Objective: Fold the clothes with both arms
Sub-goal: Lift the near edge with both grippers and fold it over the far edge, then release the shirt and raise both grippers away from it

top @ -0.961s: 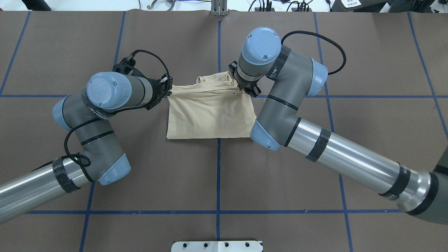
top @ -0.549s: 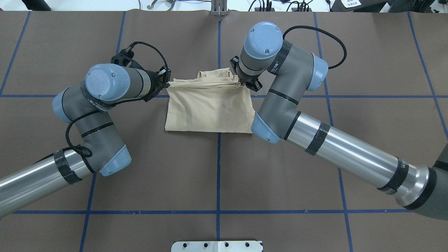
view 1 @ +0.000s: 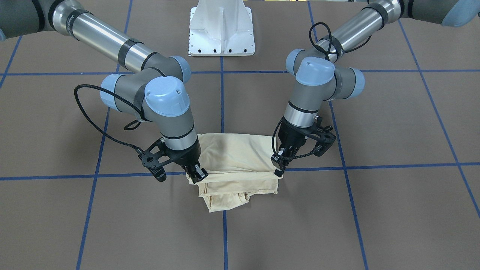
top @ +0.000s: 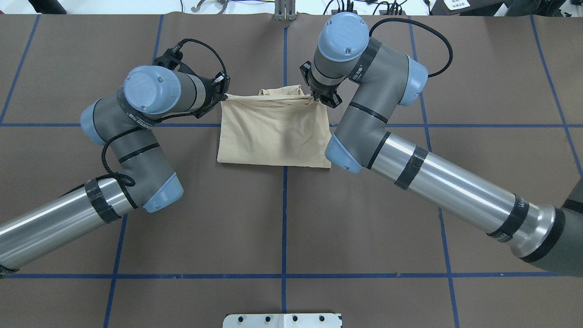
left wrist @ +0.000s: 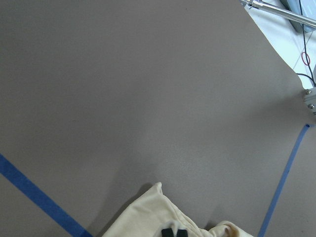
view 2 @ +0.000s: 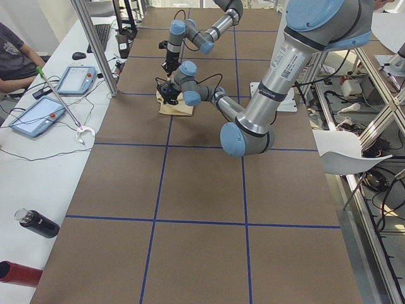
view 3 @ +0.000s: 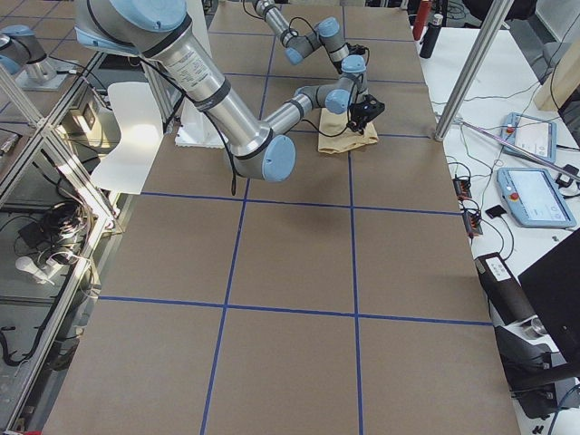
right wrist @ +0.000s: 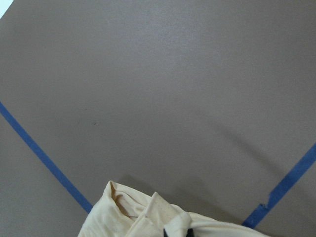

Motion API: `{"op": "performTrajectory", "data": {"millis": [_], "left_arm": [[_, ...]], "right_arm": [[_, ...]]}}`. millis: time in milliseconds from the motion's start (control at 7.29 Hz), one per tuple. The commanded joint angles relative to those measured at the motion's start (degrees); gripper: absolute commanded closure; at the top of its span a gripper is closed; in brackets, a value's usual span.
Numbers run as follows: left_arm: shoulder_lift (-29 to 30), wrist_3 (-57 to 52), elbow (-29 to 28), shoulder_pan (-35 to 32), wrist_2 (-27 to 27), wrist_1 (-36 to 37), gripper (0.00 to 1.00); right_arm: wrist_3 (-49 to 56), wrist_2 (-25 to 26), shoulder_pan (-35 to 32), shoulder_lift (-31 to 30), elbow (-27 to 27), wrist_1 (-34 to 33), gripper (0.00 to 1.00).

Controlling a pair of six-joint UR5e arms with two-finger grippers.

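Overhead exterior shows the T-shirt [top: 273, 136] just above the frame's centre. It is a folded cream rectangle lying on the brown table [top: 205, 218], across the vertical blue tape line [top: 283, 218]. At its upper left corner the left gripper [top: 223, 96] pinches the fabric edge. At the upper right corner the right gripper [top: 316, 98] pinches the other end, and the edge runs fairly straight between them. In the front-facing view both jaws are pressed together on cloth, and a looser bunched layer shows below the held edge, toward the frame's bottom.
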State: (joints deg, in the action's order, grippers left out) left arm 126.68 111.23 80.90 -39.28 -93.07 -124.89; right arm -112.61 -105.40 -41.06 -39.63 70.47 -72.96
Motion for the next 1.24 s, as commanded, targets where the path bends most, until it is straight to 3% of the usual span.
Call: {"op": "performTrajectory", "data": {"millis": [0, 137, 275, 549, 824, 961, 1098], "left_arm": [[0.24, -0.75, -1.09, -0.27, 0.08, 0.00, 1.00], [0.32, -1.01, -2.49, -0.36, 0.08, -0.79, 0.96], [0.33, -2.32, -3.46, -0.44, 0.25, -2.97, 0.80], [0.33, -3.47, -3.64, -2.19, 0.17, -3.25, 0.71], [0.33, -6.53, -3.56, -5.36, -1.40, -4.04, 0.72], [0.24, -6.82, -3.30, -5.37, -2.89, -4.31, 0.72], [-0.46, -9.78, -1.99, -5.80, -6.39, -4.31, 0.72]], "right_arm": [[0.20, 0.02, -0.16, 1.48, -3.05, 0.10, 1.00], [0.20, 0.02, -0.51, 3.22, -6.19, 0.27, 0.43], [0.11, 0.28, -0.69, 6.37, -11.10, 1.75, 0.01], [0.11, -0.07, -2.60, 7.99, -12.73, 2.65, 0.00], [1.59, -2.86, -5.07, 7.64, -12.64, 2.65, 0.00], [2.47, -3.40, -5.17, 7.20, -11.68, 2.65, 0.00], [6.75, -5.93, -6.39, 3.28, -6.37, 2.39, 0.00]]}}
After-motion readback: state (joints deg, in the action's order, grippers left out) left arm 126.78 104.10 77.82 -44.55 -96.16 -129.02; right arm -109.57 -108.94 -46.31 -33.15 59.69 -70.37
